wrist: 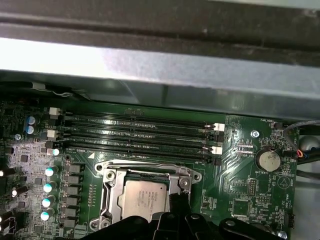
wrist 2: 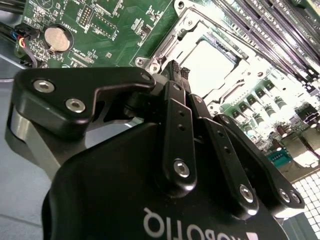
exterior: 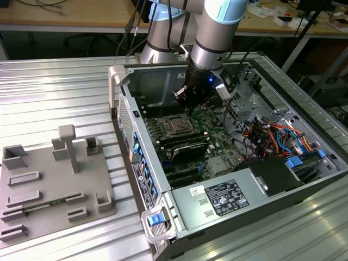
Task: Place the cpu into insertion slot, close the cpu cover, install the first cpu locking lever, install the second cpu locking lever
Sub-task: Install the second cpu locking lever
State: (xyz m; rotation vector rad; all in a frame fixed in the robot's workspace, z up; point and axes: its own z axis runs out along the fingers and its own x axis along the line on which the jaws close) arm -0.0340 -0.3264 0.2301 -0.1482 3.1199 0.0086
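Note:
The cpu (wrist: 145, 197) (wrist 2: 215, 62), a silver-grey square chip, lies flat in the insertion slot (exterior: 176, 126) on the green motherboard. The cpu cover (wrist: 113, 186) (wrist 2: 186, 31), a silvery frame plate, lies down around the chip, whose top shows through the cut-out. A thin metal locking lever (wrist: 150, 164) runs along one edge of the cover. My gripper (wrist 2: 179, 70) (exterior: 185, 99) hangs low over the board at one edge of the socket, its black fingers (wrist 2: 172, 115) together with nothing visible between them. A dark fingertip (wrist: 179, 202) touches or nearly touches the cover beside the chip.
The motherboard sits deep in an open computer case (exterior: 163, 209). Long black memory slots (wrist: 140, 135) run close to the socket, with a coin battery (wrist: 268, 160) near them. A power supply (exterior: 228, 196) and bundled cables (exterior: 272, 136) fill the exterior view's right. A grey fixture tray (exterior: 49, 185) lies outside the case.

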